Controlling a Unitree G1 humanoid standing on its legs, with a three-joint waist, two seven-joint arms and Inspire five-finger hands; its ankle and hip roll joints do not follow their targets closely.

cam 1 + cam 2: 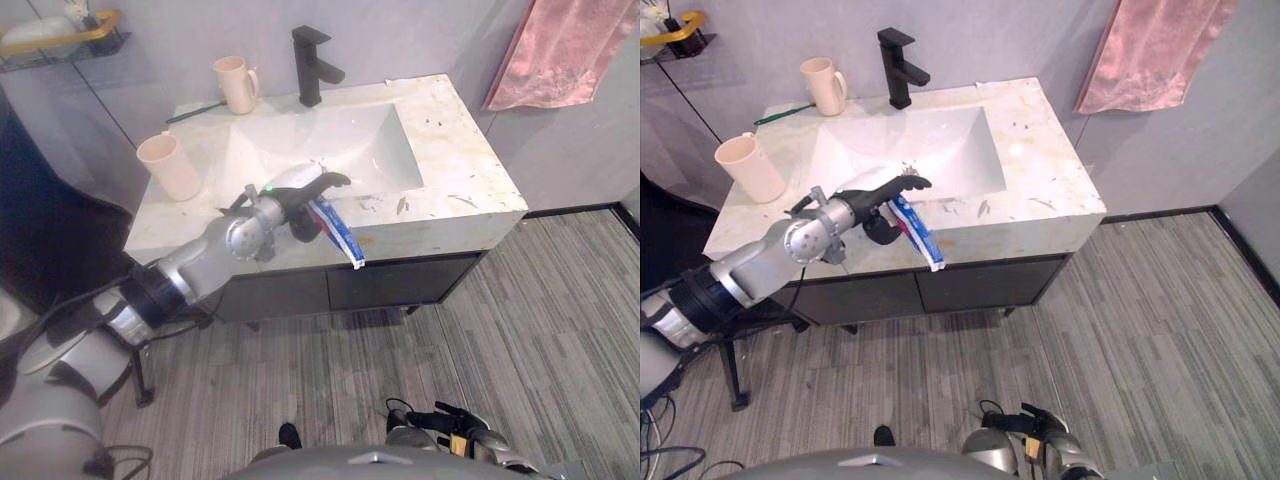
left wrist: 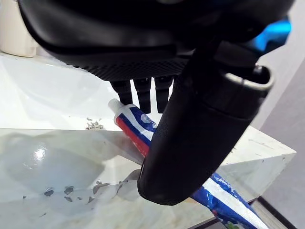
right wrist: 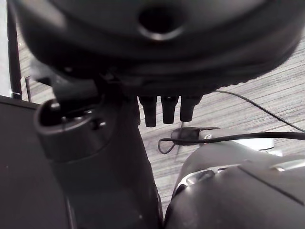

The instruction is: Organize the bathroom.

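Left hand (image 1: 300,200) fingers clasp toothpaste tube (image 1: 338,232) over marble counter (image 1: 470,180); striped floor (image 1: 560,330).

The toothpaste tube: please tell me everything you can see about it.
The toothpaste tube is soft-looking, blue with red and white stripes and a white cap end. The left hand pinches it between thumb and fingers at the front edge of the marble-look counter, beside the sink. It slopes downward, its flat tail sticking out past the counter edge.

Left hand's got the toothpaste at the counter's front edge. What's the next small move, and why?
Probably lift and carry the toothpaste tube toward the nearer cup. The left hand already pinches it, its tail overhangs the counter edge, and that cup stands open at the left.
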